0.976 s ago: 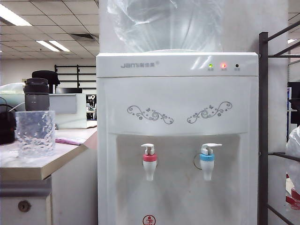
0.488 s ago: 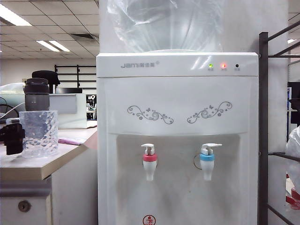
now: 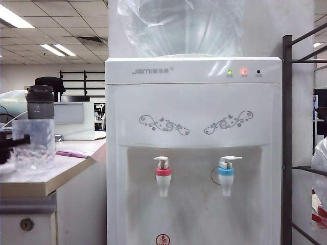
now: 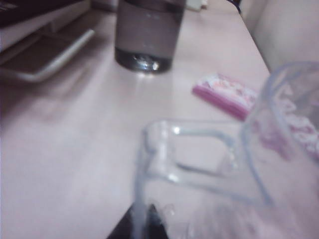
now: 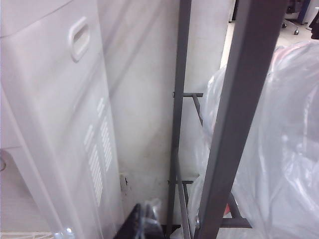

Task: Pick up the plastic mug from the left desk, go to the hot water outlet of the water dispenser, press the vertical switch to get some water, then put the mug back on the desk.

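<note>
Left gripper [image 3: 20, 139]: pinched on plastic mug [image 3: 34, 144], left desk [image 3: 36, 181]; right gripper [image 5: 144, 219]: beside grey rack [image 5: 239, 114], jaws shut, empty.

- A clear, dimpled plastic mug [image 3: 34, 144] is seen upright at the left edge of the frame, on a pale beige desk top [image 3: 48, 178].
- A tall white water dispenser [image 3: 193, 153] fills the centre.
- A red-collared white tap [image 3: 163, 176] topped by a slim white lever [image 3: 161, 162] sits lower centre.
</note>
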